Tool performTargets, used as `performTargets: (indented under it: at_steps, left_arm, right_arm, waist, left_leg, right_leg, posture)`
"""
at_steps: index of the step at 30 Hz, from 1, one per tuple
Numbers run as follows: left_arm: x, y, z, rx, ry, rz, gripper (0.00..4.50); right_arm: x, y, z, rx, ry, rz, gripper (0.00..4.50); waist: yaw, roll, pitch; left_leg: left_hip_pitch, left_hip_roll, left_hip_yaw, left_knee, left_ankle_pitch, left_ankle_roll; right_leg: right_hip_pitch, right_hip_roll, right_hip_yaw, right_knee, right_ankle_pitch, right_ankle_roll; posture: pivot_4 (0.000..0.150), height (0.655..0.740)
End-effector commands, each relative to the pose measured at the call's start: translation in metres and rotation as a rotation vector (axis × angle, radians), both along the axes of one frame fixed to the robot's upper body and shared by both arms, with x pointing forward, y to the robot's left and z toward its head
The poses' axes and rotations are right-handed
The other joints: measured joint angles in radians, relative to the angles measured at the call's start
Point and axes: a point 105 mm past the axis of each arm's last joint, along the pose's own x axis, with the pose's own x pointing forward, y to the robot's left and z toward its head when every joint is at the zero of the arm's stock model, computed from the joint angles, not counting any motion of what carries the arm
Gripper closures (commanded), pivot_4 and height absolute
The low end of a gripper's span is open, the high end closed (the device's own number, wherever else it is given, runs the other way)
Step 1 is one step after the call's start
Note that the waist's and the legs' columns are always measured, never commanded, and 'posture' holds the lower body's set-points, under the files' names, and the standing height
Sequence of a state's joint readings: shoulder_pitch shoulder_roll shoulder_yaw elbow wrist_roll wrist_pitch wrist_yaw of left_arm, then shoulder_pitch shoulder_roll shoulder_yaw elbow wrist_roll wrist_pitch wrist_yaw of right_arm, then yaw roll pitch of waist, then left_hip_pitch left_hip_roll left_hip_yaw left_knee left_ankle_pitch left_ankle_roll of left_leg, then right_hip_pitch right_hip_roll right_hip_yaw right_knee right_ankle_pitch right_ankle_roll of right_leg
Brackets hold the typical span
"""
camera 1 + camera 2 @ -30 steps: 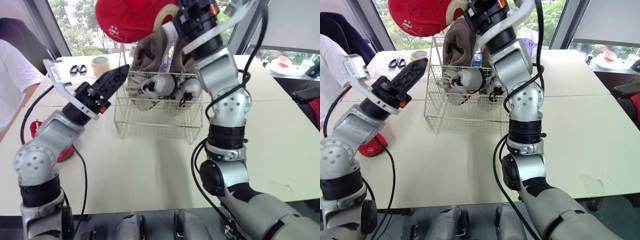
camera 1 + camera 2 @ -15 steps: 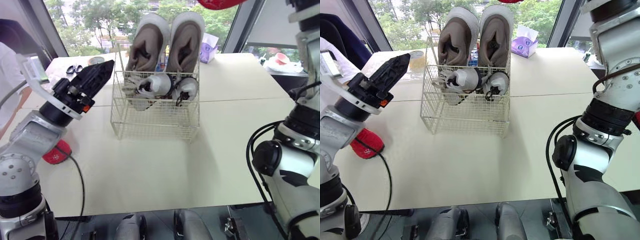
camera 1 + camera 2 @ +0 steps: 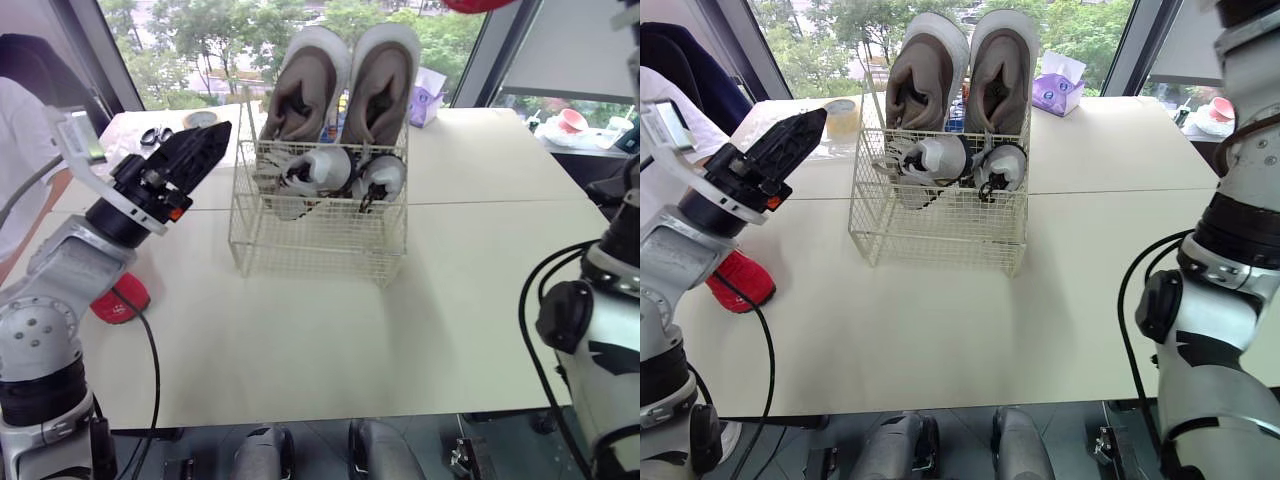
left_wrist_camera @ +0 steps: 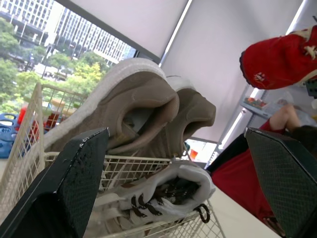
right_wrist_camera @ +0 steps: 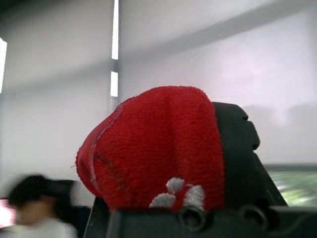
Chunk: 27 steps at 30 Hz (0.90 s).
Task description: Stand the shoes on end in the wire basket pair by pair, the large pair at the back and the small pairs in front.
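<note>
The wire basket (image 3: 318, 235) stands mid-table. Two large tan shoes (image 3: 300, 85) stand on end at its back, and two small white shoes (image 3: 318, 170) sit in front of them. My right gripper (image 5: 198, 148) is raised high and shut on a red shoe (image 5: 153, 148), also visible in the left wrist view as the red shoe (image 4: 282, 57). A second red shoe (image 3: 118, 298) lies on the table at the left. My left gripper (image 3: 205, 142) hovers open and empty, left of the basket at rim height.
Scissors (image 3: 155, 135) and a tape roll (image 3: 200, 120) lie at the back left. A tissue pack (image 3: 1058, 88) sits behind the basket to the right. A person in a white sleeve (image 3: 25, 150) stands at the table's left edge. A pink bowl (image 3: 570, 120) is far right.
My right arm has lifted the red shoe from above the basket up past the top of the head views. The left gripper stays left of the basket.
</note>
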<state>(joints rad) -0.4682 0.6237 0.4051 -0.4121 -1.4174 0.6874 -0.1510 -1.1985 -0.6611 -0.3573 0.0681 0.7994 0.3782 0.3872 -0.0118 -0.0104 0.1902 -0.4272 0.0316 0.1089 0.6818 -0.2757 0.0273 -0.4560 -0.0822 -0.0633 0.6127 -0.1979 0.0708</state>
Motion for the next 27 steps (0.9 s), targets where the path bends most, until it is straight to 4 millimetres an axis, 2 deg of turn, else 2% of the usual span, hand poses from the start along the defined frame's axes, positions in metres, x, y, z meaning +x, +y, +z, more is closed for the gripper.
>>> performTargets:
  at_steps: [1, 4, 6, 8, 10, 12, 15, 18, 21, 27]
  left_arm:
    - [-0.003, -0.001, 0.006, 0.004, -0.040, -0.001, 0.01]
    - [-0.003, 0.000, 0.006, -0.002, -0.036, -0.011, 0.01]
    - [-0.006, -0.002, 0.005, 0.005, -0.027, -0.039, 0.01]
    - [-0.009, -0.004, 0.000, 0.039, -0.009, -0.062, 0.01]
    - [-0.012, -0.003, -0.008, 0.099, 0.017, -0.065, 0.01]
    - [-0.015, -0.003, -0.017, 0.185, 0.042, -0.059, 0.01]
    - [-0.024, -0.011, -0.029, 0.282, 0.070, -0.087, 0.01]
    - [-0.043, -0.026, -0.052, 0.411, 0.120, -0.158, 0.01]
    - [-0.054, -0.032, -0.073, 0.498, 0.168, -0.185, 0.01]
    - [-0.060, -0.035, -0.088, 0.530, 0.191, -0.180, 0.01]
  right_arm:
    - [-0.020, -0.005, 0.024, -0.040, -0.168, -0.113, 3.27]
    - [-0.021, 0.003, 0.023, -0.063, -0.149, -0.026, 3.27]
    - [-0.023, 0.010, 0.015, -0.057, -0.072, 0.159, 3.27]
    - [-0.028, 0.019, -0.001, -0.135, 0.025, 0.326, 3.27]
    - [-0.034, 0.027, -0.026, -0.308, 0.142, 0.421, 3.27]
    - [-0.035, 0.033, -0.053, -0.484, 0.274, 0.447, 3.27]
    - [-0.033, 0.034, -0.076, -0.622, 0.378, 0.445, 3.27]
    - [-0.024, 0.038, -0.087, -0.698, 0.389, 0.419, 3.27]
    - [-0.010, 0.048, -0.104, -0.771, 0.379, 0.413, 3.27]
    - [0.004, 0.067, -0.132, -0.898, 0.362, 0.443, 3.27]
  waist:
    - [-0.004, 0.000, 0.000]
    - [-0.003, 0.000, 0.000]
    - [-0.002, 0.000, 0.000]
    - [-0.001, 0.000, 0.000]
    - [0.003, 0.000, 0.000]
    - [0.008, 0.000, 0.000]
    - [0.003, 0.000, 0.000]
    - [-0.008, -0.001, 0.000]
    - [-0.007, 0.000, 0.000]
    - [0.004, 0.000, 0.000]
  left_leg:
    - [0.000, 0.000, 0.000, 0.000, 0.000, 0.000]
    - [0.000, 0.001, 0.001, -0.001, 0.001, -0.002]
    - [0.000, 0.001, 0.001, -0.001, 0.004, -0.007]
    - [0.000, 0.001, 0.001, -0.001, 0.004, -0.006]
    - [0.000, 0.001, 0.001, 0.000, 0.001, -0.001]
    - [0.000, 0.000, 0.000, 0.000, 0.000, 0.000]
    - [0.000, 0.000, 0.001, 0.000, -0.001, 0.001]
    - [0.000, 0.000, 0.001, 0.000, -0.001, 0.001]
    - [0.001, 0.001, 0.002, -0.001, -0.001, 0.000]
    - [0.000, 0.000, 0.001, 0.000, 0.001, -0.001]
  right_leg:
    - [-0.001, 0.000, 0.000, 0.000, 0.000, 0.000]
    - [-0.002, 0.001, 0.001, 0.001, 0.000, 0.000]
    - [-0.002, 0.001, 0.001, 0.001, 0.000, 0.000]
    - [-0.002, 0.001, 0.001, 0.001, 0.000, 0.000]
    - [-0.001, 0.001, 0.001, 0.001, 0.000, 0.000]
    - [-0.001, 0.000, 0.000, 0.000, 0.000, 0.000]
    - [-0.001, -0.002, 0.001, -0.001, 0.000, -0.001]
    - [-0.002, -0.002, 0.001, -0.001, -0.002, -0.004]
    - [-0.003, -0.001, 0.002, 0.000, -0.002, -0.004]
    - [-0.003, 0.000, 0.002, 0.001, -0.002, -0.005]
  posture:
    - [0.150, 0.7400]
    - [0.150, 0.7400]
    - [0.150, 0.7400]
    - [0.150, 0.7400]
    - [0.150, 0.7400]
    - [0.150, 0.7400]
    - [0.150, 0.7400]
    - [0.150, 0.7400]
    - [0.150, 0.7400]
    - [0.150, 0.7400]
